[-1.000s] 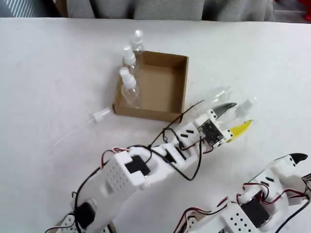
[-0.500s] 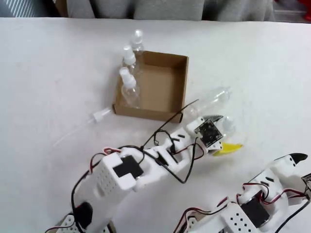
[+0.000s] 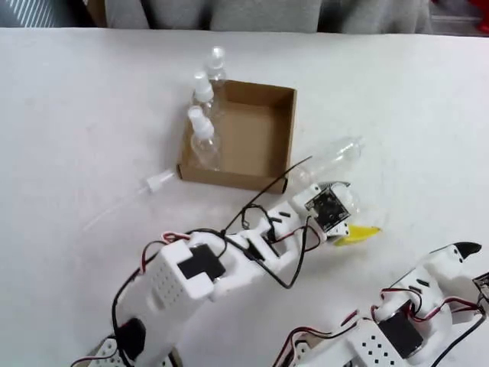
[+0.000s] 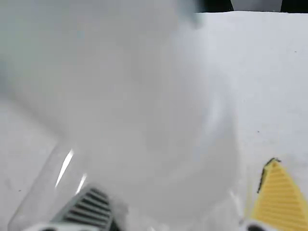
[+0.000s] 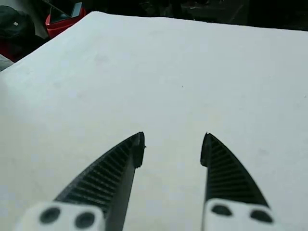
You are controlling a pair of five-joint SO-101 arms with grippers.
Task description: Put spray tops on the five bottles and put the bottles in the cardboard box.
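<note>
No text, label, number or sign can be read on the cardboard box (image 3: 229,177) or the bottles (image 3: 204,145).

In the left wrist view a clear bottle (image 4: 144,96) sits so near the lens that it is a pale blur. Its outline, neck and top cannot be made out, and it hides much of the desk (image 4: 269,72). The left gripper (image 4: 183,178) clasps it, its jaws cut off by the picture's edge.

From above, that arm's wrist covers part of the bottle beside the cardboard box (image 3: 252,134), so whether it is capped cannot be told. Three small bottles (image 3: 203,90) stand along the box's left wall; whether inside or outside it is unclear. A loose spray top (image 3: 157,182) lies near the box, its thin tube fading into the desk. The right arm (image 3: 405,329) is cropped by the frame.
</note>
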